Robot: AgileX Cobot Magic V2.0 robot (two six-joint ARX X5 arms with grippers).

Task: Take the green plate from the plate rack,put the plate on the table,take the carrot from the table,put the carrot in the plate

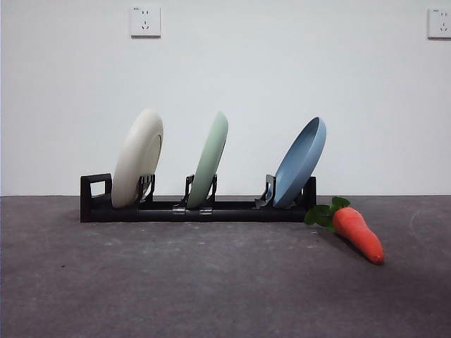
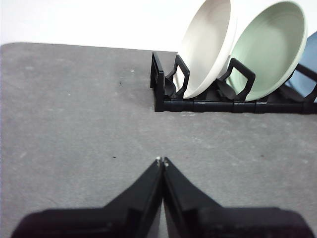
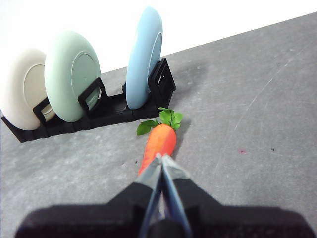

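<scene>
The green plate (image 1: pixel 210 159) stands on edge in the middle slot of the black plate rack (image 1: pixel 232 210), between a cream-white plate (image 1: pixel 137 156) and a blue plate (image 1: pixel 301 161). It also shows in the left wrist view (image 2: pixel 270 47) and the right wrist view (image 3: pixel 72 74). The carrot (image 1: pixel 357 232) lies on the table (image 1: pixel 176 282) at the rack's right end, leaves toward the rack. My left gripper (image 2: pixel 162 160) is shut and empty, well short of the rack (image 2: pixel 233 105). My right gripper (image 3: pixel 161 157) is shut and empty, well short of the carrot (image 3: pixel 159 142).
A white wall with two sockets (image 1: pixel 145 21) stands behind the rack. The rack's square loop handle (image 1: pixel 96 187) is at its left end. Bare table lies in front of the rack.
</scene>
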